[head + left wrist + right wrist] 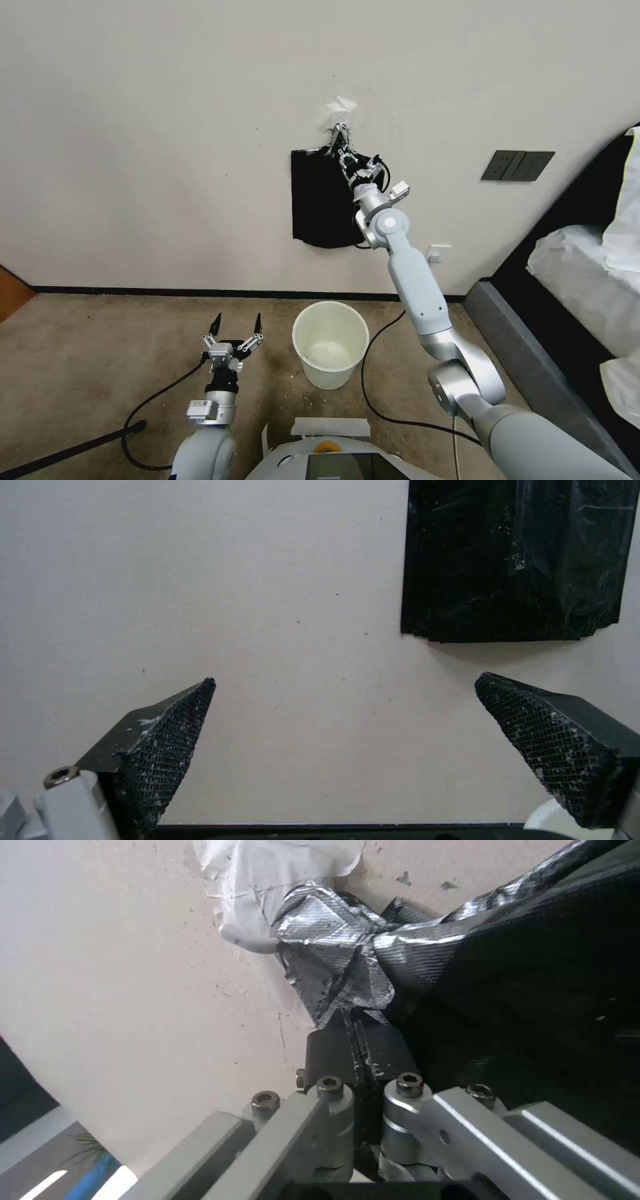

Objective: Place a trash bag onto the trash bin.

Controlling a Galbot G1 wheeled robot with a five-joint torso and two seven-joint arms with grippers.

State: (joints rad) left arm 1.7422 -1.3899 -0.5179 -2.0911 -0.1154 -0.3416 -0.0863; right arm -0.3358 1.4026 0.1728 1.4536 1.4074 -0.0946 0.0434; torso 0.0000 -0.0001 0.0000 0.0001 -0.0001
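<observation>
Black plastic, the trash bag (320, 200) hangs on the wall (167, 133) above the trash bin (330, 343); right gripper (340, 150) pinches its top edge (left gripper (235, 327) idles, fingers spread).

soft, even indoor light falls on the wall (167, 133), with only a faint shadow under the hanging black bag (513, 560). in the right wrist view the crumpled plastic of that bag glints, and the closest metal parts are blurred.
</observation>
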